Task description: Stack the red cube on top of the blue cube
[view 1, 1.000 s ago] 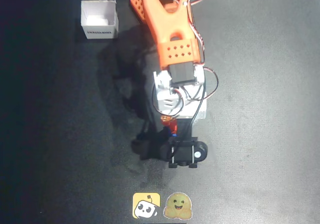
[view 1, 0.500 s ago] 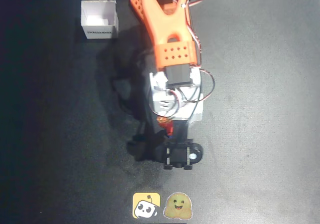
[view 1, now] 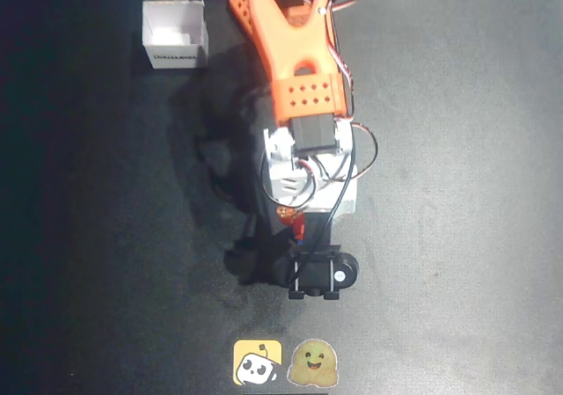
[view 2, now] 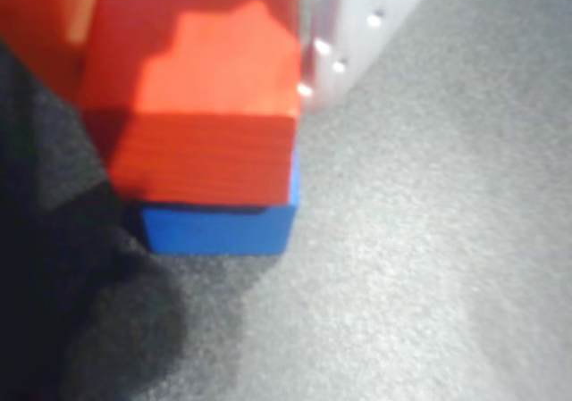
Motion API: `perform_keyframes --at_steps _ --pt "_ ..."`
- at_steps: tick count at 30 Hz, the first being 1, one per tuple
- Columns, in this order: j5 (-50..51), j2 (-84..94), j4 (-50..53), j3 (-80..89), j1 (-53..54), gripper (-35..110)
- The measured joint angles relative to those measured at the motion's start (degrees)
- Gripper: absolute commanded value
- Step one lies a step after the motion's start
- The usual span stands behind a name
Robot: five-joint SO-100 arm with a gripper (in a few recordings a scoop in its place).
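Two small matte cubes meet under the orange arm's two-finger gripper (view 2: 192,26): the bright-red cube (view 2: 210,106), which the fingers appear to clamp, sits over the bright-blue cube (view 2: 219,227), overhanging its near edge. Since a second ago the wrist has drifted slightly up the overhead picture, settling the load, so release looks near, though contact cannot be confirmed. Beyond the arm an open white paper box (view 1: 174,34) stands well clear; two cartoon stickers (view 1: 286,362) lie nearer the camera. Nothing blocks the stack.
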Motion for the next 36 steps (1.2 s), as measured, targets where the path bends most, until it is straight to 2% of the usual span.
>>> perform_keyframes --at_steps 17,36 --pt "0.0 -0.9 0.0 0.0 0.0 6" --pt "-1.1 -0.9 -2.6 0.0 -0.8 19"
